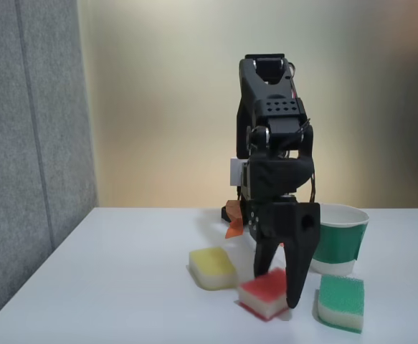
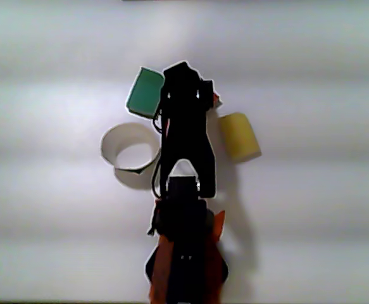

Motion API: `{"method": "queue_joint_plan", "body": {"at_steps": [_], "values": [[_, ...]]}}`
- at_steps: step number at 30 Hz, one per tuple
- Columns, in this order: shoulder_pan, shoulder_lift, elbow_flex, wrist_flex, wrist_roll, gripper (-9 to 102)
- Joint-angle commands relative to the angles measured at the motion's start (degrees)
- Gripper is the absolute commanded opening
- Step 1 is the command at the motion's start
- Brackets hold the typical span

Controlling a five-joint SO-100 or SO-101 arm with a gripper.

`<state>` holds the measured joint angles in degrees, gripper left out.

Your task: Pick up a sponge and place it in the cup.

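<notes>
I am looking at the gripper [image 1: 277, 290] pointing down at the counter [image 1: 108, 279]. Its two fingers are standing on both sides of the red sponge [image 1: 264, 292], but I cannot tell if they are squeezing it. The red sponge is sitting on the counter between the yellow sponge [image 1: 212, 267] and the green sponge [image 1: 340, 302]. The cup [image 1: 340, 240] is standing just behind the green sponge.

Office-like: grey fabric partition [image 1: 22, 143], white table [image 1: 108, 287]
</notes>
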<state>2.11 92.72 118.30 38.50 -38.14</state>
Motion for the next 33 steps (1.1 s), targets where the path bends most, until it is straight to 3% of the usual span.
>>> {"method": "queue_joint_plan", "body": {"at_steps": [1, 3, 7, 12, 15, 22, 33], "values": [[0.53, 1.85, 2.11, -0.09, 0.62, 9], [0.44, 2.9, 4.48, -1.93, 2.11, 0], [-0.09, 4.31, 8.61, -6.42, 4.04, 0], [-0.09, 6.42, 9.23, -5.89, 2.99, 0], [0.18, 8.7, 6.33, 1.49, 2.64, 0], [1.67, 6.94, -14.94, 28.65, -2.11, 0], [1.49, 2.55, -41.66, 56.25, -0.97, 0]]}}
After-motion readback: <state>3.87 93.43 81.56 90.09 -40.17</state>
